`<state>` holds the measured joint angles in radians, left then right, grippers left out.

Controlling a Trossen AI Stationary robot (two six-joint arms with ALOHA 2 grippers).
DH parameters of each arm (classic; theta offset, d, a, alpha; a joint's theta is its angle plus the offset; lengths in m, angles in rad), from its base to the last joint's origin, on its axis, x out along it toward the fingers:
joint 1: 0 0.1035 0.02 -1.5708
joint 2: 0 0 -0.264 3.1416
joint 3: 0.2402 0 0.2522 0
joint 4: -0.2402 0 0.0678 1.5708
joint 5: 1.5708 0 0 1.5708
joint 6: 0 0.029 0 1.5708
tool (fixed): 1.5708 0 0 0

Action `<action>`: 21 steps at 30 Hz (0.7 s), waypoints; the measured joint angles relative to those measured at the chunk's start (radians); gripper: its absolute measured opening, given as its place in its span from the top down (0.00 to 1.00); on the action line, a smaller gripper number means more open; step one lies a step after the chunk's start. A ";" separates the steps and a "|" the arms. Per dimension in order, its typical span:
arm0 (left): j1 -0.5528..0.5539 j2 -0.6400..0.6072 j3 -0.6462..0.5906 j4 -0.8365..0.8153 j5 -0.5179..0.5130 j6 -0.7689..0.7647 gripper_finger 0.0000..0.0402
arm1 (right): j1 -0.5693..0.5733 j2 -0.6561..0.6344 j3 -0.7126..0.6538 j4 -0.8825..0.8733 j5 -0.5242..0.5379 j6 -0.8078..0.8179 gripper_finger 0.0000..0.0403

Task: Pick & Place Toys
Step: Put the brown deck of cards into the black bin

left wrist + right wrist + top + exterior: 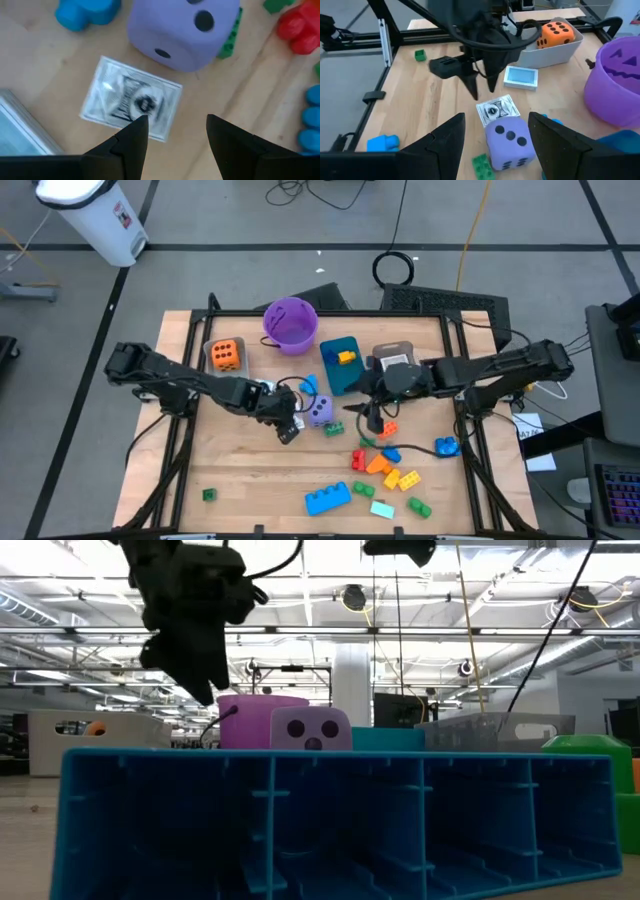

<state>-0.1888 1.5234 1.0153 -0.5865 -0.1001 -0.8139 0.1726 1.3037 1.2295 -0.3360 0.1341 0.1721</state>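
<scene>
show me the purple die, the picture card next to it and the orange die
purple die [507, 142], right wrist view, top face
picture card [132, 98], left wrist view, printed face
orange die [226, 355], high view, top face

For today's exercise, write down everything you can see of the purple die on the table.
The pale purple cube-shaped die with dark round dots and rounded corners looks like soft foam or matte plastic. It sits flat on the wooden table near the middle, two dots on top. A small green building brick lies against one lower edge; the flat black-and-white picture card lies just beside it. The open left gripper hovers over that card, not touching the die.
</scene>
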 joint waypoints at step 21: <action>0.114 -0.001 -0.001 -0.013 -0.032 -0.620 0.48 | 0.000 -0.269 -0.422 0.316 0.082 0.259 0.48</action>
<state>-0.0750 1.5227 1.0145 -0.5994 -0.1320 -1.4334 0.1722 1.0346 0.8080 -0.0205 0.2156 0.4311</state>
